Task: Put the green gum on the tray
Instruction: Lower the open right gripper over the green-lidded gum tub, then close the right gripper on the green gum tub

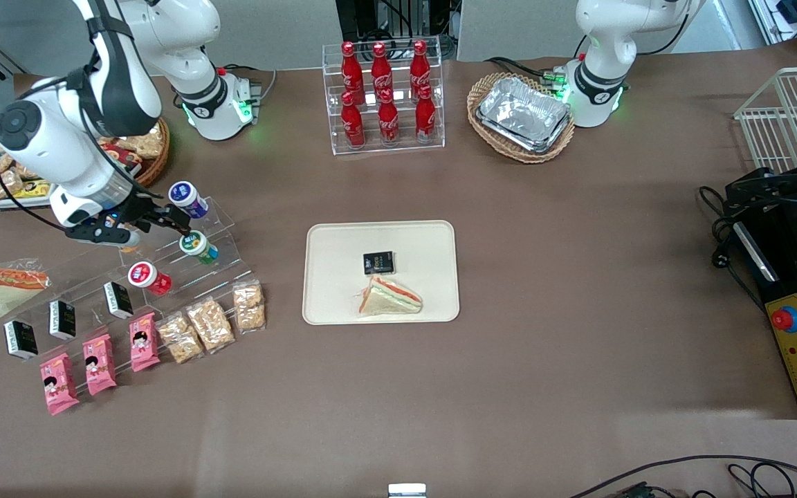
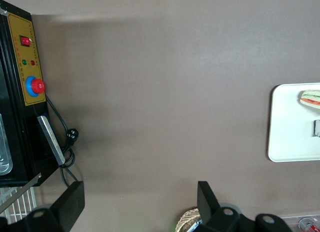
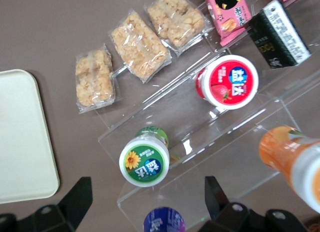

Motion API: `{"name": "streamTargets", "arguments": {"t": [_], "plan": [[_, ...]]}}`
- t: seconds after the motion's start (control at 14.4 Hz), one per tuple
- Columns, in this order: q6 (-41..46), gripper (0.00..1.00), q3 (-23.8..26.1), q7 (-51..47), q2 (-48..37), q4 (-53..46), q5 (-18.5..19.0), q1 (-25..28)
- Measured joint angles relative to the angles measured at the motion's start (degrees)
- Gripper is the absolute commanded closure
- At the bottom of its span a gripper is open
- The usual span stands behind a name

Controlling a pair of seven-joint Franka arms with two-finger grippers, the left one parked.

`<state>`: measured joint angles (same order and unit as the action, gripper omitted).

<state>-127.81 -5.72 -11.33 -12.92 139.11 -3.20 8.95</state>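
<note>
A brown desk was seen from the front. Toward the working arm's end stood a clear acrylic tiered rack displaying snacks, stepped so each row sat in reach. On its lower steps were pink snack packs, small black boxes and bagged rice crackers. Higher up sat a red-lidded bottle, the green gum and a blue-lidded bottle, each lying tilted with its lid facing out.

The right arm's hand hovered well above the green gum, its fingers spread apart and holding nothing, seemingly lined up to straddle the bottle for a grasp.

At the desk's centre lay the cream tray, well apart from the rack, already carrying a black box and a wrapped sandwich; bare tray remained for the gum.
</note>
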Motion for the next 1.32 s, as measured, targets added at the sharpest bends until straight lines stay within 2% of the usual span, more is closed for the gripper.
{"name": "streamTargets", "arguments": {"t": [0.21, 0.62, 0.9, 1.04, 1.11, 1.32], "plan": [[-3.9, 0.0, 0.3, 0.0, 1.6, 2.2, 0.0, 0.9], [-5.8, 0.0, 0.4, -0.1, 4.3, 2.6, 0.0, 1.7], [-8.4, 0.04, 0.4, -0.1, 6.0, 3.5, 0.0, 2.2], [-9.0, 0.15, 0.4, -0.1, 6.7, 3.8, 0.0, 2.5], [-9.1, 0.26, 0.4, -0.1, 6.9, 3.9, 0.0, 2.8], [-9.3, 0.67, 0.4, -0.1, 7.0, 3.9, 0.3, 3.0]]}}
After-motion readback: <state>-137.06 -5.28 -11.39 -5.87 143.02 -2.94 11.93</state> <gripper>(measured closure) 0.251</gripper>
